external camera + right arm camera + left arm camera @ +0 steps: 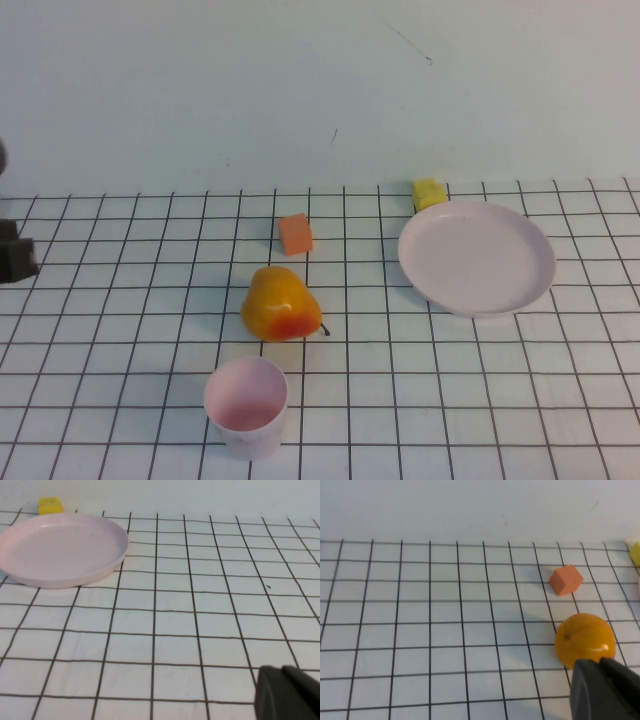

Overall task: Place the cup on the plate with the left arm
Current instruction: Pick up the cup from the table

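Sitting at the far left edge of the gridded table (120, 300), only partly in the high view: left gripper (12, 258). Cannot tell whether its jaws stand wide or narrow; nothing seen held in them. Well apart from those jaws, off to their right and nearer the robot's side of the table: the cup (246, 407), upright, mouth up, with its pink inside and pale outer wall showing. Open squares of grid between the left gripper and the cup, with bare table on the cup's left, right and near sides.

Just beyond the cup, close but apart from it: a pear (281, 305), lying on its side. In the left wrist view, the same pear (585, 640) just ahead of the dark tip of the left gripper (605, 690), with an orange cube (565, 579) farther ahead.

Far to the right of the left jaws, past pear and cube: the plate (477, 258), flat on the table, its pale surface bare. At its far rim, a yellow block (428, 193), outside the plate.

Low over open grid in the right wrist view: right gripper (290, 692), jaw state not possible to tell, plate well ahead and off to one side.
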